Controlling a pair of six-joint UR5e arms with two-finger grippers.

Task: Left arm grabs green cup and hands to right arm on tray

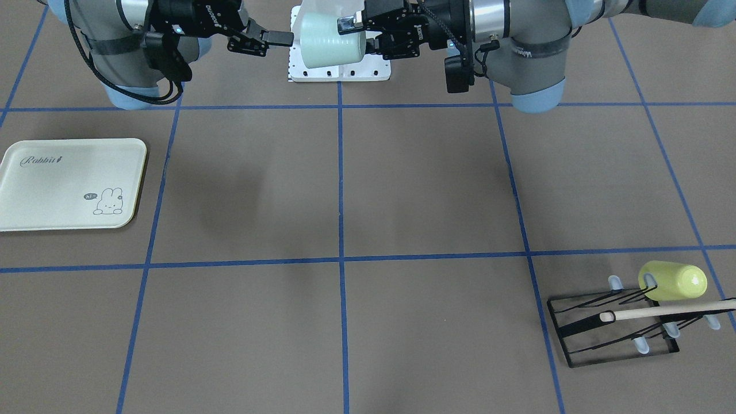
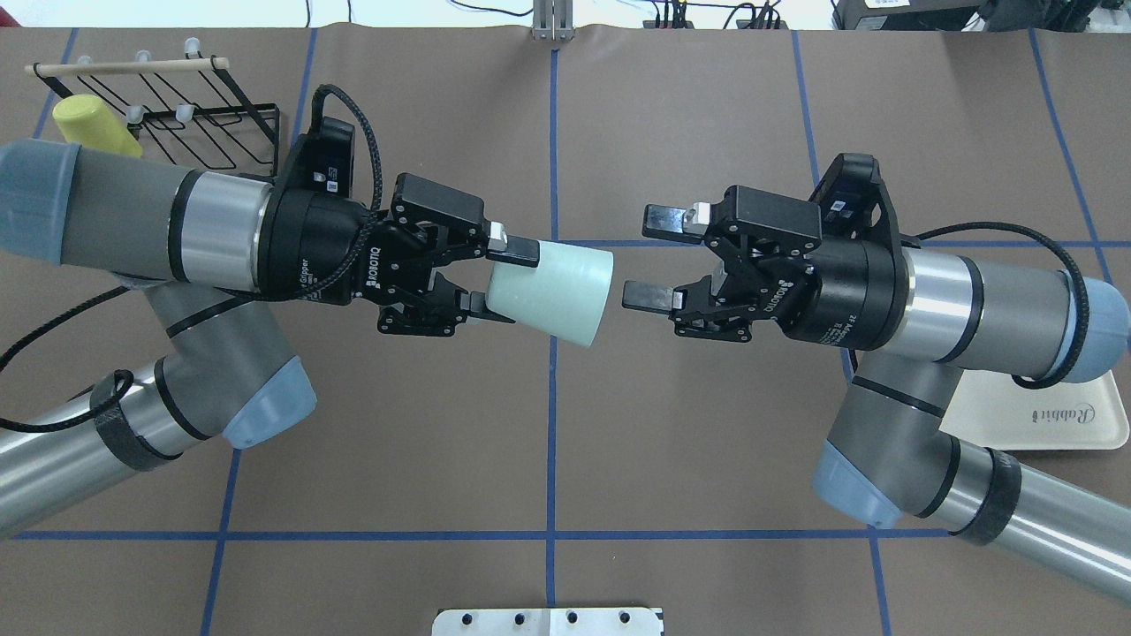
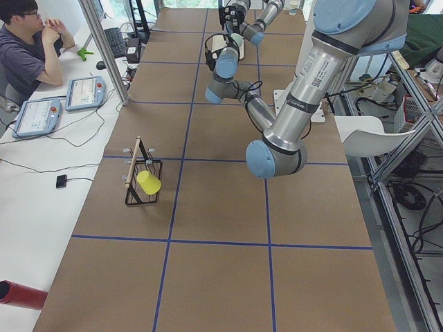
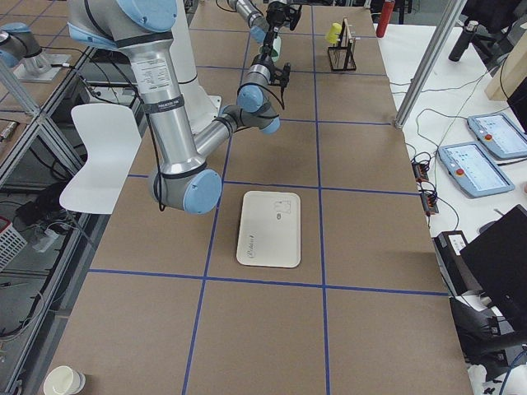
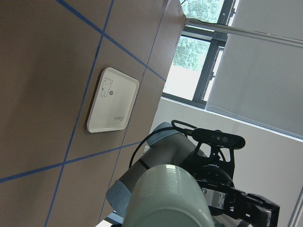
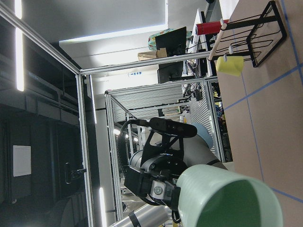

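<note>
Over the counter (image 2: pixel 671 424), left gripper (image 2: pixel 504 278) clamps the green cup (image 2: pixel 561 291) by its base while right gripper (image 2: pixel 648 258) hangs spread, just short of the rim; releasing early risks a drop.

The brown table (image 1: pixel 402 184) is marked into squares by blue tape lines (image 1: pixel 340 172). The tray (image 1: pixel 57 190) lies flat on the robot's right side. A black wire rack (image 1: pixel 609 336) stands at the far left, and a white plate (image 1: pixel 339 72) lies at the robot's base.
</note>
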